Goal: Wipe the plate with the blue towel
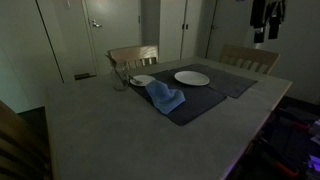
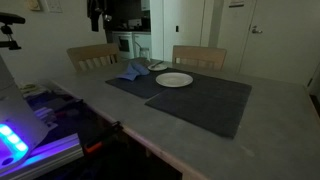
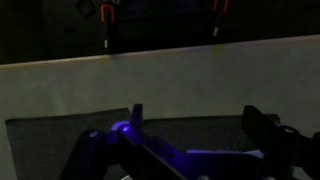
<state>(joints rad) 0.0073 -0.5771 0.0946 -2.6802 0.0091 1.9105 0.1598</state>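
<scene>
A white plate [image 1: 192, 77] lies on a dark placemat [image 1: 236, 84] on the grey table and shows in both exterior views [image 2: 174, 80]. A crumpled blue towel [image 1: 165, 96] lies beside it on a second dark placemat [image 1: 196, 108]; it also shows in an exterior view [image 2: 130, 71]. My gripper [image 1: 268, 24] hangs high above the near side of the table, well away from both; it also shows in an exterior view [image 2: 97, 17]. In the wrist view the gripper [image 3: 200, 125] is open and empty, with a dark mat and the table edge beyond it.
A small plate [image 1: 142, 80] and a clear glass [image 1: 120, 79] stand next to the towel. Two wooden chairs [image 1: 133, 55] [image 1: 250, 58] stand at the far edge of the table. Doors and walls lie behind. The room is dim.
</scene>
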